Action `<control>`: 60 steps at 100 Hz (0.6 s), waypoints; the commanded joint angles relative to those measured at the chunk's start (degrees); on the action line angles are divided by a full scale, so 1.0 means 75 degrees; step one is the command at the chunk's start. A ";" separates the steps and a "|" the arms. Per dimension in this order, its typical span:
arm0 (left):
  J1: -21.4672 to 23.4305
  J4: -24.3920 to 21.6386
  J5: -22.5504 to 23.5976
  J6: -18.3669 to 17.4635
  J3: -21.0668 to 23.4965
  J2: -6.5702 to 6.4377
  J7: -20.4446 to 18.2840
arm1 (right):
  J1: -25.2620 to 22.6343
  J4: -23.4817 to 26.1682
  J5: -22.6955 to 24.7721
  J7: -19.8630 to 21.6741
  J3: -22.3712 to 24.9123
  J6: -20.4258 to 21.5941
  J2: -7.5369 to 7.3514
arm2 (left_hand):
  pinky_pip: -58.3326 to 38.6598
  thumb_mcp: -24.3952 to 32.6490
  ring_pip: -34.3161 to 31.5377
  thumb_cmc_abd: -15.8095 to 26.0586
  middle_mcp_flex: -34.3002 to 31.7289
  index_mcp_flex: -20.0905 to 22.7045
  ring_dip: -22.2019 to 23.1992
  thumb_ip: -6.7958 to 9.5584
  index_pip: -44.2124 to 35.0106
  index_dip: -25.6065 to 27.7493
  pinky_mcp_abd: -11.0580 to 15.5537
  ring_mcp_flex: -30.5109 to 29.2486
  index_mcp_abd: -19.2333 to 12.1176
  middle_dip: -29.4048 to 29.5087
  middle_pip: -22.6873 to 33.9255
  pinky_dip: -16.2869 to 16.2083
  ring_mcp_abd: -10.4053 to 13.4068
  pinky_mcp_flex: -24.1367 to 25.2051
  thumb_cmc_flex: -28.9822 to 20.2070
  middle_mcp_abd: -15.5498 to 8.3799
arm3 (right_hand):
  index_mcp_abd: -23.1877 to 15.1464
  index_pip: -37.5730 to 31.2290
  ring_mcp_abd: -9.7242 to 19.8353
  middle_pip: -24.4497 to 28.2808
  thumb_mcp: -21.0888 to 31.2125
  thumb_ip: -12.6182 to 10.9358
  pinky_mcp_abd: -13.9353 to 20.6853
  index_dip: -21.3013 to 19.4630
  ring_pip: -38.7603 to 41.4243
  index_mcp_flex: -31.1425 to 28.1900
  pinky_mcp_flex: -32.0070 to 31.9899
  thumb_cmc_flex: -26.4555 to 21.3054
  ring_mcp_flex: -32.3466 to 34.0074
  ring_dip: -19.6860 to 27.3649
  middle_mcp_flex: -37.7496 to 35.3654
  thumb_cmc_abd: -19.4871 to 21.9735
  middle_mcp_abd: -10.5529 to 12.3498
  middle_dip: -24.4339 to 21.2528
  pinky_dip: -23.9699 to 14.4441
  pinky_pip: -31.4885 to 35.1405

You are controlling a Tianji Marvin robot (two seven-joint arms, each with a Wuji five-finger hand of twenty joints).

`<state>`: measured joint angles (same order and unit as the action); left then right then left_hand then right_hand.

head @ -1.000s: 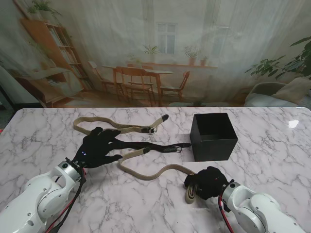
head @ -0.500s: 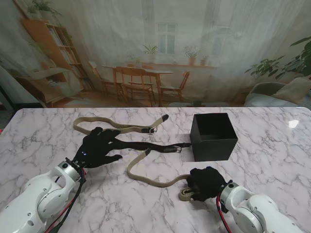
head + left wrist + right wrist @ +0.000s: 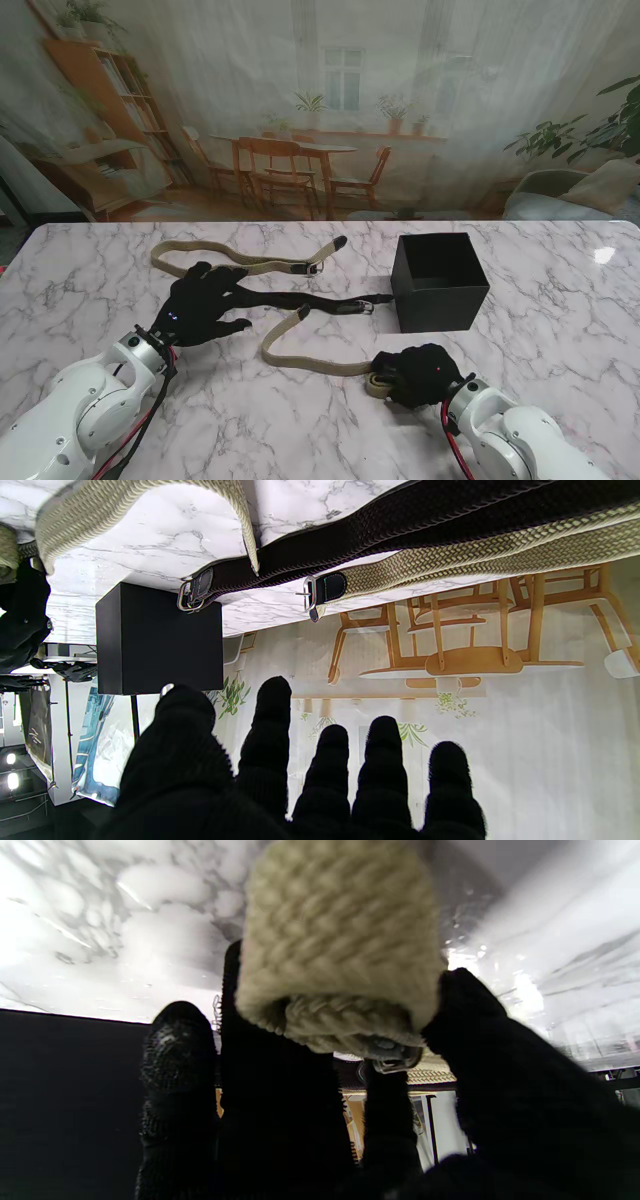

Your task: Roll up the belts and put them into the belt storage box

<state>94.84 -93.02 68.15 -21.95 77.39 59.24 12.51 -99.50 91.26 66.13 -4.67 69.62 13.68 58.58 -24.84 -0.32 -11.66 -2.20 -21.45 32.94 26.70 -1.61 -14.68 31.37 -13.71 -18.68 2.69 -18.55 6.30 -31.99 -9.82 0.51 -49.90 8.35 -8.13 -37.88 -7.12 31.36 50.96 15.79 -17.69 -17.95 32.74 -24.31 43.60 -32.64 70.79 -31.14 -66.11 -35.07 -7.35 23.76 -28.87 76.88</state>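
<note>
My right hand (image 3: 420, 373) is curled around a partly rolled coil of the near beige woven belt (image 3: 310, 358); in the right wrist view the fingers (image 3: 180, 1065) clamp the roll (image 3: 335, 950), a metal buckle tucked under it. The loose remainder of that belt runs left and away from me across the table to its tip beside the dark belt. My left hand (image 3: 200, 303) is held above the table, fingers spread, over the black woven belt (image 3: 320, 300); in its wrist view the fingers (image 3: 270, 730) are apart and grip nothing.

Count: three belts, two beige and one black. The second beige belt (image 3: 240, 265) lies farther from me, looping from the left toward a dark-tipped end (image 3: 338, 242). Two buckles show in the left wrist view, one on the black belt (image 3: 192, 590) and one on a beige belt (image 3: 320, 587). One belt storage box (image 3: 438, 280), black, open-topped, nothing visible inside, stands just past the black belt's buckle end, right of centre, near my right hand but apart from it.

Surface: white marble-pattern table (image 3: 560, 340) with grey veins. Behind it hangs a printed backdrop (image 3: 320, 110) of a room with wooden chairs, a table, shelves and plants. No readable writing or brand visible.
</note>
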 commanded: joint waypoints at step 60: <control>-0.0026 0.0031 0.0017 0.0019 -0.0039 0.0008 -0.0093 | 0.0048 -0.0222 -0.0584 -0.0149 -0.0051 0.0202 0.0106 | 0.0326 -0.0166 0.0205 0.0311 0.0300 -0.0080 -0.0002 0.0103 0.0017 -0.0043 -0.0230 0.0134 0.0150 0.0074 -0.0139 0.0108 -0.0095 0.0143 0.0057 0.0088 | 0.0349 -0.2437 0.0188 -0.0011 0.1069 -0.0282 -0.0066 0.2253 0.1948 -0.3448 0.1126 -0.1287 0.0558 0.0176 -0.1539 0.0328 0.0422 -0.0109 0.0377 0.0268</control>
<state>94.75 -92.94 68.18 -21.95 77.29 59.24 12.50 -98.90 89.55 61.93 -6.12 69.15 14.96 59.31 -24.81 -0.32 -11.66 -2.20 -21.45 32.94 26.70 -1.61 -14.68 31.37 -13.72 -18.68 2.69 -18.55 6.30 -31.98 -9.83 0.52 -49.90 8.35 -20.12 -49.28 -10.16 32.38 50.75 14.20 -20.63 -2.24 50.44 -47.09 52.31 -35.41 74.00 -31.06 -72.02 -31.29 -14.53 24.32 -26.00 80.14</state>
